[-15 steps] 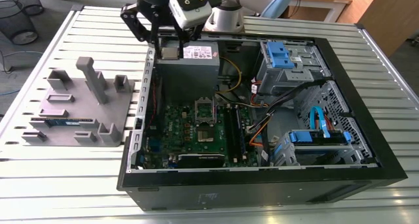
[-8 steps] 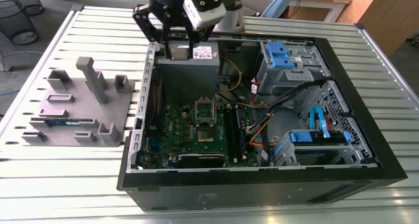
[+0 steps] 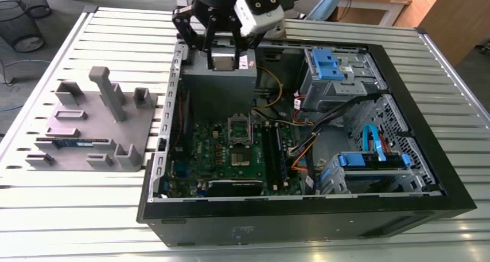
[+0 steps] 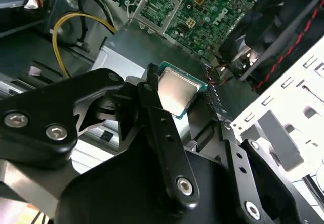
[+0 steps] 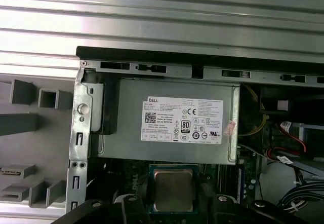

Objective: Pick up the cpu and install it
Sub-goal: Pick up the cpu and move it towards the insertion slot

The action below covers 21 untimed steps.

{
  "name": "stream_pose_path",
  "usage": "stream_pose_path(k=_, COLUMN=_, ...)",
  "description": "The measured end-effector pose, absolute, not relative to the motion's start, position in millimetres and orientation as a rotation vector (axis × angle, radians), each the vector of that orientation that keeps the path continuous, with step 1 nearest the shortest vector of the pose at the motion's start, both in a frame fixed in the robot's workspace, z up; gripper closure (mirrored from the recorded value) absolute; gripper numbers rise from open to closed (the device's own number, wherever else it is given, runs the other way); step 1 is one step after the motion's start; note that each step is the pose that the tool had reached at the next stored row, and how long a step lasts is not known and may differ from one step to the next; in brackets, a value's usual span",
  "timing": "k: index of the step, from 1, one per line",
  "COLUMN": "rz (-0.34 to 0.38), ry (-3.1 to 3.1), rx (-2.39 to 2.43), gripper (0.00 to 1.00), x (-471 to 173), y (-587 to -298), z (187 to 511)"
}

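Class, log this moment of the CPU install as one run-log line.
gripper: shut on cpu | position: over power supply, inside computer case | motherboard socket: frame open

Slatted metal table (image 3: 69, 216) with an open computer case (image 3: 306, 214) and, beside it, a grey, perhaps plastic, holder (image 3: 92, 121).

The gripper (image 4: 180, 96) clamps the cpu (image 4: 175, 88) by 2 opposite edges, its metal top facing the camera. Beyond it lie a grey box (image 4: 132, 50), a green board (image 4: 215, 16) with its socket (image 4: 158, 3), and a yellow cable (image 4: 59, 31).
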<state>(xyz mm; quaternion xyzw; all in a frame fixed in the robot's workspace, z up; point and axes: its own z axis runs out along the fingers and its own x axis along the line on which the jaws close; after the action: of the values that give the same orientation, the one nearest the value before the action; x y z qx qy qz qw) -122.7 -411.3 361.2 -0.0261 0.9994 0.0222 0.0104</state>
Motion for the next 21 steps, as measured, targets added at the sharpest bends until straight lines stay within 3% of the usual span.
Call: stream_pose_path(k=21, rz=0.069, ry=3.119, rx=-0.081, gripper=0.53, x=-79, y=-411, z=361)
